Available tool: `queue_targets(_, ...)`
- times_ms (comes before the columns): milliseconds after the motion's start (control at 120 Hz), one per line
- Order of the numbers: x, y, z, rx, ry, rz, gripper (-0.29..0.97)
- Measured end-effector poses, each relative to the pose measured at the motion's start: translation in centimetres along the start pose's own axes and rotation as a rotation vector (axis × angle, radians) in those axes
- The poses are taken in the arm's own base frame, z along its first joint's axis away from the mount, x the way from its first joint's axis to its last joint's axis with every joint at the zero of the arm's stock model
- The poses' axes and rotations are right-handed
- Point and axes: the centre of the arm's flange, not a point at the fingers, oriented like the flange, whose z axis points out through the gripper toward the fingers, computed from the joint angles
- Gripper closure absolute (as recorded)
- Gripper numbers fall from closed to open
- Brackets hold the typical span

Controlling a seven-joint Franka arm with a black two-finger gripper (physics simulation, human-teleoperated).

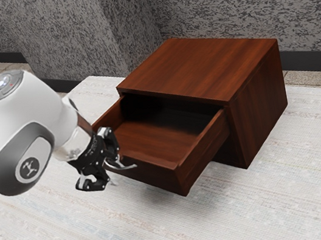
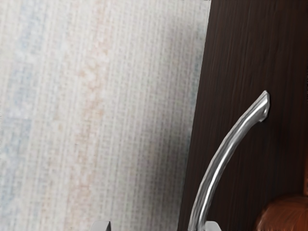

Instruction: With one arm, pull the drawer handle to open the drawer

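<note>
Tool (image 1: 110,168) at drawer handle (image 2: 221,159) (cabinet (image 1: 201,67) behind)

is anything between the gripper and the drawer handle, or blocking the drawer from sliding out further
Nothing visible does. The gripper is right at the handle on the drawer front, nothing between them. The drawer sits partly out of the cabinet, and only the arm itself stands ahead of it.
</note>
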Motion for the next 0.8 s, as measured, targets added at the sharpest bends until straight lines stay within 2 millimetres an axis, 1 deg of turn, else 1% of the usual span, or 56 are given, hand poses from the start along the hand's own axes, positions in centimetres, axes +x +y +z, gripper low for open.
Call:
queue_targets(275, 0.06, -0.55, -0.25, -0.001, 0.002, -0.006, 0.53)
queue_targets(800, 0.10, -0.33, -0.34, 0.001, 0.001, -0.011, 0.50)
